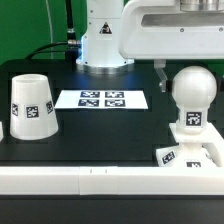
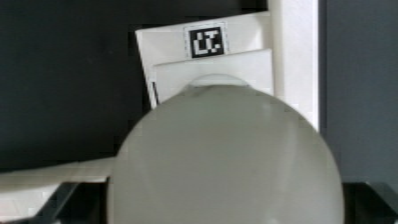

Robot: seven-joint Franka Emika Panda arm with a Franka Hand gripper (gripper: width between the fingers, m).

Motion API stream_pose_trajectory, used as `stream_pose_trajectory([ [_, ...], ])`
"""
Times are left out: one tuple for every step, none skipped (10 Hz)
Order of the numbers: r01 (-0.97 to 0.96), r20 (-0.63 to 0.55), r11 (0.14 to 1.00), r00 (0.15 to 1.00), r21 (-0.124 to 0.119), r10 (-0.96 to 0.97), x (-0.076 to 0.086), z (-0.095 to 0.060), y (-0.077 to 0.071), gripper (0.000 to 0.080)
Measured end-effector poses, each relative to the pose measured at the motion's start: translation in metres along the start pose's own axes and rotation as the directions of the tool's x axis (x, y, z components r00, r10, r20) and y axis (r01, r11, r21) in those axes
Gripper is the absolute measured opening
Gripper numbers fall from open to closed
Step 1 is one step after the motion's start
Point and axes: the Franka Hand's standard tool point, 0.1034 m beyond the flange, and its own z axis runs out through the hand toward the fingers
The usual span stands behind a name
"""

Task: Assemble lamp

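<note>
Exterior view, shade: you find the white cone shade [image 1: 32, 104] at the left of the frame, wide end down, its tag facing you, well apart from the other lamp parts.
Exterior view, marker board: it lies flat mid-frame, the marker board [image 1: 100, 99] on the black table [image 1: 120, 135], just before the arm's pedestal [image 1: 100, 45].
Exterior view, bulb: your bulb [image 1: 192, 88] stands upright at the right of the frame, neck down and tagged, on the base [image 1: 192, 154].
Exterior view, base: it sits lower right, against the white rail [image 1: 90, 180] along the bottom of the frame.
Exterior view, gripper: the gripper [image 1: 189, 72] hangs over the bulb at the upper right. You see one dark finger [image 1: 160, 72] just beside the ball.
Wrist view, bulb: the bulb [image 2: 222, 160] fills the lower middle, close and blurred.
Wrist view, base: beyond it, upper middle, you see the base [image 2: 199, 68] with its tag, next to the rail [image 2: 299, 60].
Claw state: it grips the bulb.
</note>
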Motion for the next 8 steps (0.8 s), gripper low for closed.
stream_pose_trajectory([
  [-0.140,0.003,0.990,0.990,0.003,0.140,0.0001,0.0002,0.0009,0.0576],
  [-0.269,0.006,0.963,0.963,0.006,0.269,-0.0003,0.0004,0.0009,0.0576],
  [-0.413,0.006,0.911,0.911,0.003,0.413,-0.0015,0.0006,0.0000,0.0576],
  [-0.492,0.006,0.871,0.871,0.002,0.492,-0.0016,0.0008,0.0002,0.0576],
  [-0.527,0.011,0.850,0.850,0.005,0.527,-0.0013,0.0008,0.0009,0.0576],
  [-0.524,0.015,0.851,0.851,0.000,0.524,-0.0007,0.0007,0.0006,0.0576],
  [-0.559,0.018,0.829,0.829,0.000,0.559,-0.0009,0.0007,0.0006,0.0576],
  [-0.541,0.017,0.841,0.841,0.002,0.541,-0.0008,0.0008,0.0003,0.0576],
])
